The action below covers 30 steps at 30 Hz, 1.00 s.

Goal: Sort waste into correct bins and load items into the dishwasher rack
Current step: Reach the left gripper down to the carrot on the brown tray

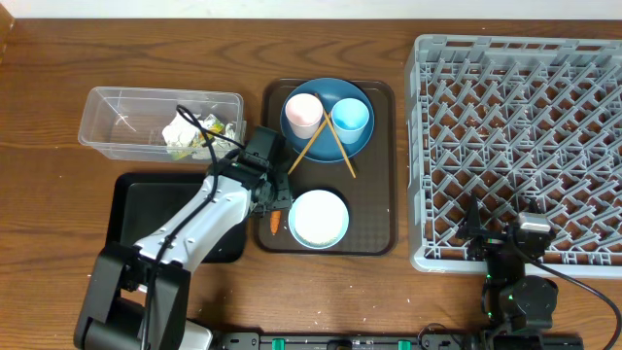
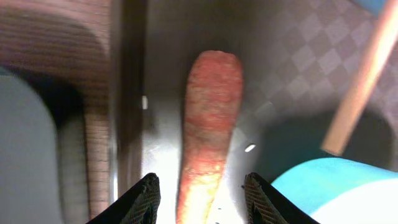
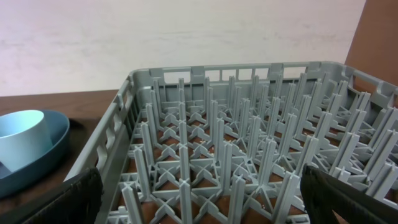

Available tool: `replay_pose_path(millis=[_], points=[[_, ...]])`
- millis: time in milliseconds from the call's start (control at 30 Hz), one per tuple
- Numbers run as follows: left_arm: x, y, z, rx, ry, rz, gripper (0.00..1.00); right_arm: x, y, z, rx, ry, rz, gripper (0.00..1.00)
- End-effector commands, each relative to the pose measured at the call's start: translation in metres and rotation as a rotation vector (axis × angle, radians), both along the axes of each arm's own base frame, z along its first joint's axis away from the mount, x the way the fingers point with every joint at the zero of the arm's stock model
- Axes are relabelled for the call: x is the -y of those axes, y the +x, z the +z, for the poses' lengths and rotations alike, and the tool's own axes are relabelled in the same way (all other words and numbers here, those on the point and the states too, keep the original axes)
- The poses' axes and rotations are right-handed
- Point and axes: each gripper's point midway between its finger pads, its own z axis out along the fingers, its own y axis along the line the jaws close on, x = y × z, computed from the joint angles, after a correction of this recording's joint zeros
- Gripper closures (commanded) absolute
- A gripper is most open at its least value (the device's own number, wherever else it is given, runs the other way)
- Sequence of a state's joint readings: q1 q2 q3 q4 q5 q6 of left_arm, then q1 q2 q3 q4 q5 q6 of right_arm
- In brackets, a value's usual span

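The grey dishwasher rack (image 1: 515, 146) takes up the right side of the tabletop (image 1: 58, 58), reaching from its far edge almost to its near edge. No dishes are in it. The dark brown serving tray (image 1: 374, 194) lies in the middle of the tabletop, just beside the rack's left wall. The black tray (image 1: 131, 209) sits toward the near left corner, partly under my left arm. The clear box (image 1: 112, 122) is beyond it, nearer the far edge.

My right gripper (image 3: 214, 202) hangs over the rack's near edge with its jaws spread wide and nothing between them.

The blue plate (image 1: 330, 92) is at the far end of the serving tray. It carries the pink cup (image 1: 303, 113) on its left and the light blue cup (image 1: 350, 117) on its right. The chopsticks (image 1: 340, 151) lie crossed, slanting off the plate's near rim onto the tray. The pale bowl (image 1: 319, 218) sits at the serving tray's near end.

The crumpled tissue (image 1: 180, 136) lies inside the clear box toward its right end, and the yellow-green wrapper (image 1: 225, 129) is at the box's right wall.

My left gripper (image 2: 202, 196) is low over the serving tray's near left edge. Its jaws are parted and straddle the carrot (image 2: 208, 118) with a gap on each side. The carrot lies flat on the serving tray, close to its left rim and just left of the bowl.
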<state>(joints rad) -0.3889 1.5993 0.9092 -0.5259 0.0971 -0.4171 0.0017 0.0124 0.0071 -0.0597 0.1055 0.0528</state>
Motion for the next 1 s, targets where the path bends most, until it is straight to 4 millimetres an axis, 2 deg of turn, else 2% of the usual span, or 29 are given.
replay_pose_path(millis=[0,133,500,967], points=[[-0.0022,-0.0034,-0.0074,-0.008,0.034,-0.018,0.53,-0.0024,0.0000,-0.0008,0.000,0.013,0.007,0.01],[-0.0086,-0.0010,-0.0076,0.006,0.070,-0.008,0.53,-0.0024,0.0000,-0.0008,0.000,0.013,0.007,0.01],[-0.0104,-0.0059,-0.0120,-0.008,0.074,-0.009,0.54,-0.0024,0.0000,-0.0008,0.000,0.013,0.007,0.01],[-0.0086,-0.0019,-0.0133,0.015,0.064,-0.008,0.54,-0.0024,0.0000,-0.0008,0.000,0.013,0.007,0.01]])
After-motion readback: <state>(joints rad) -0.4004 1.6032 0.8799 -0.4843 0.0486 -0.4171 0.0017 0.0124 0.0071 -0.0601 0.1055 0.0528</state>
